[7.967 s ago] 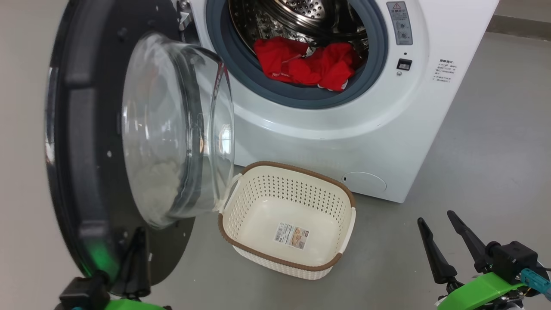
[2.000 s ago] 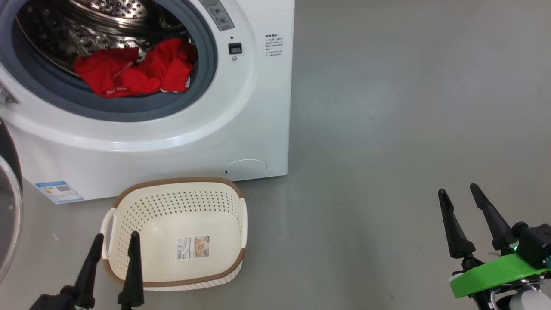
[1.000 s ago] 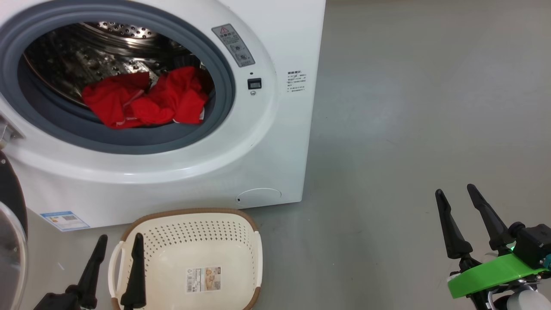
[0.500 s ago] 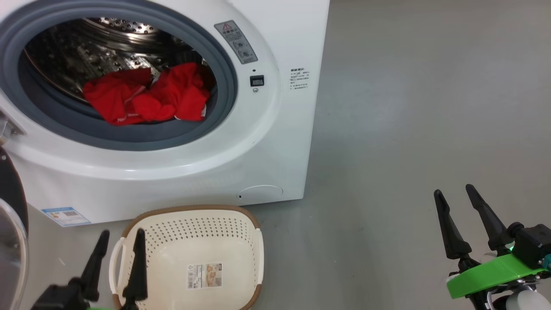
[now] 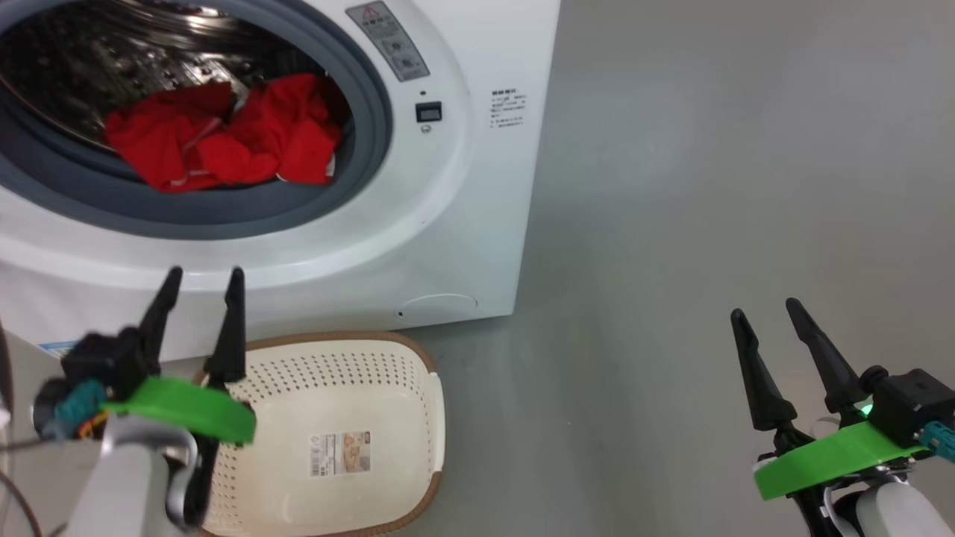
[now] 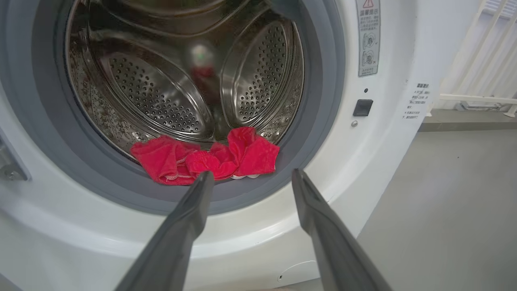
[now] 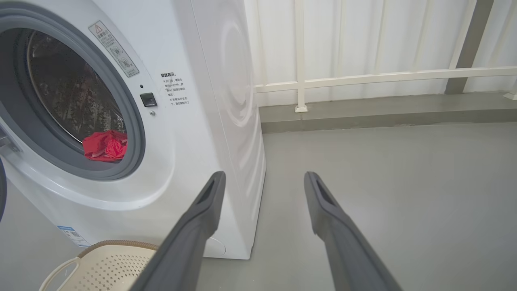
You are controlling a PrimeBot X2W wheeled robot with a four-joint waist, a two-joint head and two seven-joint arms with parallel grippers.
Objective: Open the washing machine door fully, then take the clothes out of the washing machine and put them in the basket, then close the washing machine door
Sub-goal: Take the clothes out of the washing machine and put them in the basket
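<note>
- Left gripper [image 5: 206,276] has risen from the lower-left corner of the head view; its tips now sit in front of the washing machine [image 5: 462,224] front panel, just below the opening. The camera has also shifted a bit, so the machine sits further left in the picture.
- Right gripper [image 5: 765,309] is in roughly the same spot, over bare floor [image 5: 671,224], well apart from everything.
- Both sets of fingers are spread wide and hold nothing.
- The clothes [image 5: 224,138] are a red bunch at the front bottom of the drum [image 6: 161,93], resting against the grey rubber ring [image 5: 358,171].
- In the left wrist view the spread fingers frame the right end of the clothes but are not touching yet.
- The basket [image 5: 351,373] is on the floor just in front of the machine, under the left arm, with nothing in it but the paper label [image 5: 341,453].
- Step, as I judge it: reaching in for the first grab.
- Risk: a tip catches the rubber ring or the lower lip if the approach comes in too low.
- Risk: the pinch takes one fold only, so part of the bunch stays or drags over the ring.
- Risk: clothes hang off the fingers and land beside the basket.
- The washing machine door [image 7: 1,190] is cut off, just a dark sliver at the edge; I can't confirm it is fully open.
- I can't count the garments, and the left arm in the head view is blurred.
</note>
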